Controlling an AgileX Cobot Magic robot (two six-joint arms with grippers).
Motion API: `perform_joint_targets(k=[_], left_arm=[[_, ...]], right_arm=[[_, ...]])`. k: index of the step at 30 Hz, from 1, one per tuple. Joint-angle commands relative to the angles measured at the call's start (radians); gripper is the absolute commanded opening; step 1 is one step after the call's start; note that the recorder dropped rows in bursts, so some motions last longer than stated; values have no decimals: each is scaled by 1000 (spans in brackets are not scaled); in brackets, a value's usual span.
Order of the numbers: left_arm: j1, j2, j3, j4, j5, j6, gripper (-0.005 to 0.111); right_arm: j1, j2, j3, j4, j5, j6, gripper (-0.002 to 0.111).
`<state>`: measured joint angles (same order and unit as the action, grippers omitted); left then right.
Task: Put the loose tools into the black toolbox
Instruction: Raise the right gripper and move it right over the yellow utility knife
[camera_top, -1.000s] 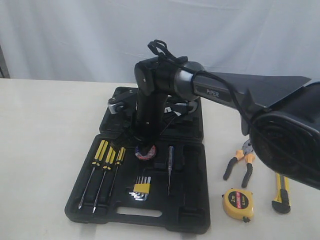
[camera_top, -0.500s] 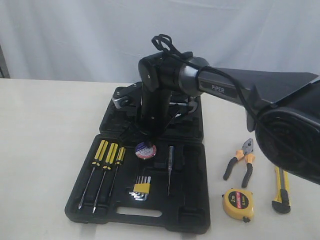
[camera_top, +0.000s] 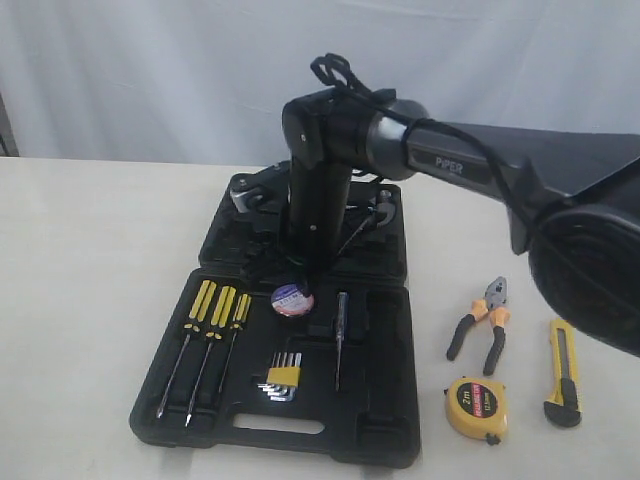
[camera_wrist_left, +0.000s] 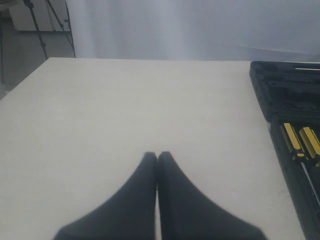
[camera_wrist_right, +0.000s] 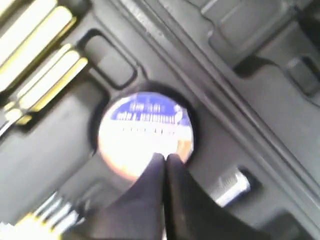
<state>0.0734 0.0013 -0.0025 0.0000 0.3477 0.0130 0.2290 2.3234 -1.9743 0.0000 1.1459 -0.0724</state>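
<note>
Tape roll (camera_top: 292, 299) lies flat in a round recess of the toolbox (camera_top: 380, 440), in the near half, between the screwdrivers (camera_top: 205, 335) and a thin probe (camera_top: 340, 335). Right gripper (camera_wrist_right: 165, 159) hovers just above the roll with its fingertips pressed together, holding nothing. The wrist view is too blurred to tell if the tips touch the label. Left gripper (camera_wrist_left: 158, 156) is also pressed together and empty, over bare table (camera_wrist_left: 125, 100) beside the toolbox edge.

Pliers (camera_top: 480, 325), tape measure (camera_top: 476, 408) and utility knife (camera_top: 563, 372) lie on the table to the right of the toolbox, apart from each other and all outside it.

Judgement: the tape-roll step looks finished, so one of four is in and three are to go. The next move likely calls for the right arm to lift clear of the case, swing right, spread its jaws and line up across the pliers, the nearest of the three. The pliers' handles splay apart, so a grab near the pivot seems safer.
</note>
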Motion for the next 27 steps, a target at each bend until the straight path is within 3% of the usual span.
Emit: perform_joint_targets(k=[1, 12, 22, 27], left_arm=[[-5, -1, 3, 0, -5, -6, 0], [-5, -1, 3, 0, -5, -6, 0], [-5, -1, 3, 0, -5, -6, 0], [-5, -1, 3, 0, -5, -6, 0]], right_arm=[[-6, -80, -1, 0, 44, -2, -1], [-32, -256, 71, 0, 75, 27, -1], [-181, -595, 505, 0, 3, 58, -1], [-284, -762, 632, 0, 33, 135, -1]])
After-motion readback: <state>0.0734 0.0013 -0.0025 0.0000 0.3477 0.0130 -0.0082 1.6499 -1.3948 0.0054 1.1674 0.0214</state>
